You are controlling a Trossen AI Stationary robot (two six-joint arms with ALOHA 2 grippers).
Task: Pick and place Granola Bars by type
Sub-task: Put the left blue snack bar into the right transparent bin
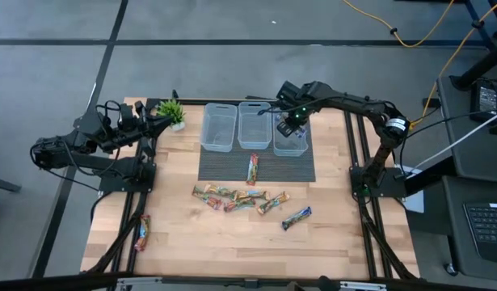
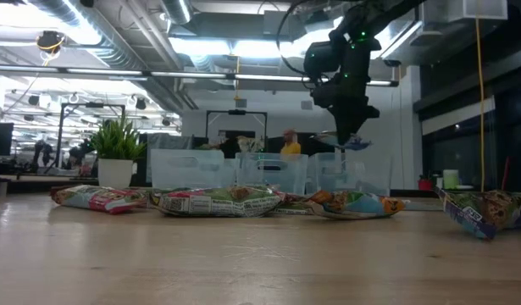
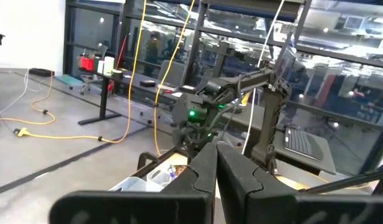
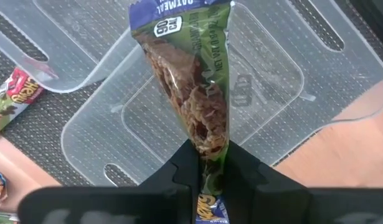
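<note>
Right hand (image 4: 207, 165): closed on one end of a blue-and-green granola bar (image 4: 191, 81), which hangs above the rightmost clear bin (image 1: 292, 144) at the back of the counter (image 1: 232, 238).
Left hand (image 3: 216, 163): fingers pressed together, holding nothing, raised at the left edge near a small potted plant (image 1: 172, 111).
Other bars (image 1: 236, 198): a loose group lies in the middle of the counter, one red bar (image 1: 252, 168) on the dark mat (image 1: 224, 166), one (image 1: 142, 232) near the left edge.
</note>
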